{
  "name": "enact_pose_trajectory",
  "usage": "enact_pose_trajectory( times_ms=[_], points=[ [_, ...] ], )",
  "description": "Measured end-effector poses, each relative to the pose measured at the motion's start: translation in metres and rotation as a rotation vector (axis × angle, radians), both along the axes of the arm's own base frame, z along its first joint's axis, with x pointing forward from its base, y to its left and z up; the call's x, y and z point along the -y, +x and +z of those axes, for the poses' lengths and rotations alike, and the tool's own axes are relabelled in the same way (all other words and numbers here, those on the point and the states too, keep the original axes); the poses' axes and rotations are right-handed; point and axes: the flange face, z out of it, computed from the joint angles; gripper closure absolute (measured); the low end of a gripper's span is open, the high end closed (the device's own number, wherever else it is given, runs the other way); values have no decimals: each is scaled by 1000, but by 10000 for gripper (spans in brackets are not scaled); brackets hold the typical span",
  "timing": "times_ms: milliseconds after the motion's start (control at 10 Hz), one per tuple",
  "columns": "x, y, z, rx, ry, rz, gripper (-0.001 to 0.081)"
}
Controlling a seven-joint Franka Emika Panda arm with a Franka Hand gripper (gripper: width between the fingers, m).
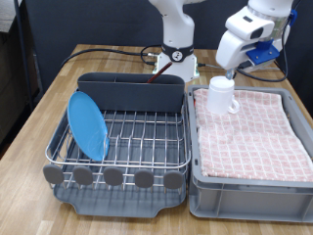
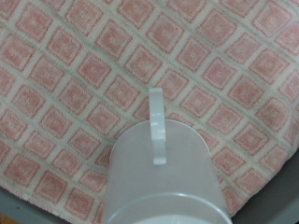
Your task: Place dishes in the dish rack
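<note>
The bright-blue plate [image 1: 87,123] stands on edge in the dish rack [image 1: 137,137], at the exterior view's left side of the chrome grid. The white mug [image 1: 222,95] stands on the pink checked cloth [image 1: 254,132] in the grey bin, near its far left corner. My gripper [image 1: 231,72] hangs just above the mug's rim, and nothing shows between its fingers. In the wrist view the mug [image 2: 168,187] is seen from above with its handle [image 2: 157,126] over the cloth [image 2: 75,84]; no fingers show. A brown handle, likely the wooden spoon's, sticks up out of the rack's tall grey end compartment.
The rack's tall grey end compartment [image 1: 132,93] runs along its far side, with round grey tabs [image 1: 115,176] along the near edge. The grey bin [image 1: 245,191] sits right beside the rack. The robot base [image 1: 177,54] and cables stand behind them.
</note>
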Motion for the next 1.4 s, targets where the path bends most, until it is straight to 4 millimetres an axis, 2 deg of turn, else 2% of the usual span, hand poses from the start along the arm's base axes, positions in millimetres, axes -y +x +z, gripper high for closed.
enact_pose_trajectory(
  times_ms=[400, 700, 1400],
  points=[
    [-10, -3, -38, -14, 5, 8, 4],
    [-13, -3, -60, -9, 2, 21, 4],
    [-6, -12, -79, 8, -17, 67, 4]
  ],
)
